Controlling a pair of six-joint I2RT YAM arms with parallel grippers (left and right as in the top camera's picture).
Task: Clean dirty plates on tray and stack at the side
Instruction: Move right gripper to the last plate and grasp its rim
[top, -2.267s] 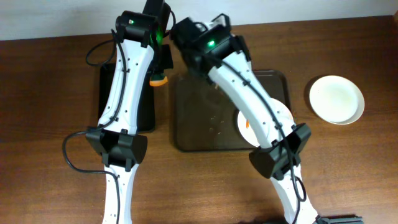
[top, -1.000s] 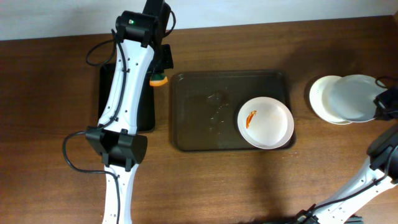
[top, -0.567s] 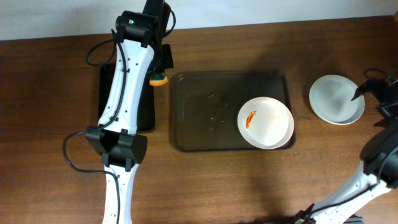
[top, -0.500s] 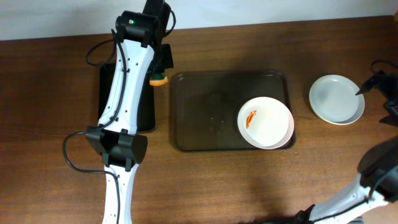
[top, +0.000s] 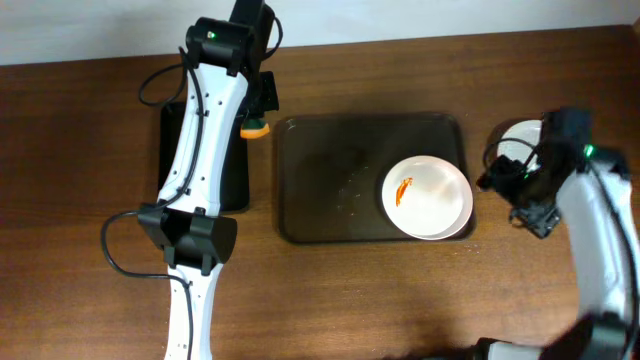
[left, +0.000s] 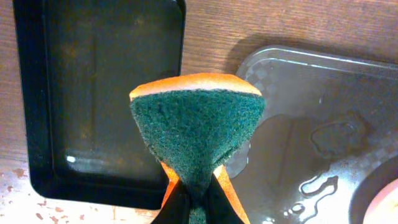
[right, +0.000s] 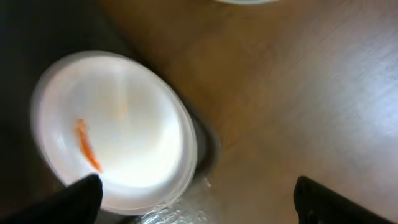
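No text, label, brand, number or sign can be read in any view. The tray, the dirty plate and the sponge show no legible marking, and the right wrist view is too blurred to read anything.
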